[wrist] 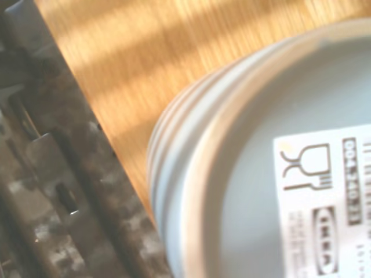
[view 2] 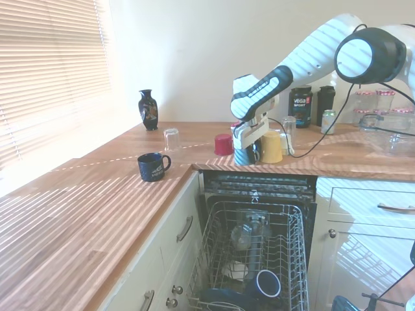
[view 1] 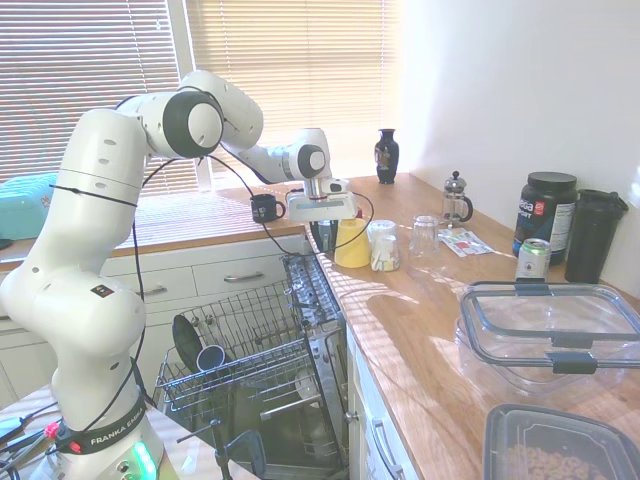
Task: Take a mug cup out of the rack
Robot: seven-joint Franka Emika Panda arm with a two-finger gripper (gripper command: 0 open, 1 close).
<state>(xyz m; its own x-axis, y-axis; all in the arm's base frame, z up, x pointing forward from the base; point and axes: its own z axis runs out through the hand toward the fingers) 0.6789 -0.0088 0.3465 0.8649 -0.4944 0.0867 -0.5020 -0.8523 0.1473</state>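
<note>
1. Countertop point(view 1: 420, 330): wooden worktop running round the corner of the kitchen, striped with sunlight. It bears all the loose cups.
2. Arm point(view 1: 100, 260): white Franka arm reaching across the open dishwasher to the worktop's front edge.
3. Rack point(view 2: 293, 259): grey wire basket drawn out below the worktop. It holds a cup with a blue inside point(view 2: 268, 283) and a clear glass point(view 2: 243, 234) lying among the prongs.
4. Vase point(view 2: 148, 109): dark, upright, far back by the window.
5. Yellow cup point(view 2: 271, 148): stands on the worktop just beside the gripper, with a red cup point(view 2: 224, 144) on the gripper's other side.
6. Printed mug point(view 2: 152, 166): dark with white lettering, upright on the worktop, well apart from the gripper.
7. Mug cup point(view 2: 244, 157): small and dark, out of the rack, at the worktop's front edge just beside the yellow cup. The wrist view shows its pale base with a printed label turned up toward the camera.
8. Gripper point(view 2: 246, 153): pointing down directly over the mug cup. The fingers are masked by the cup and hand body, so whether they clasp it or stand apart cannot be told.
</note>
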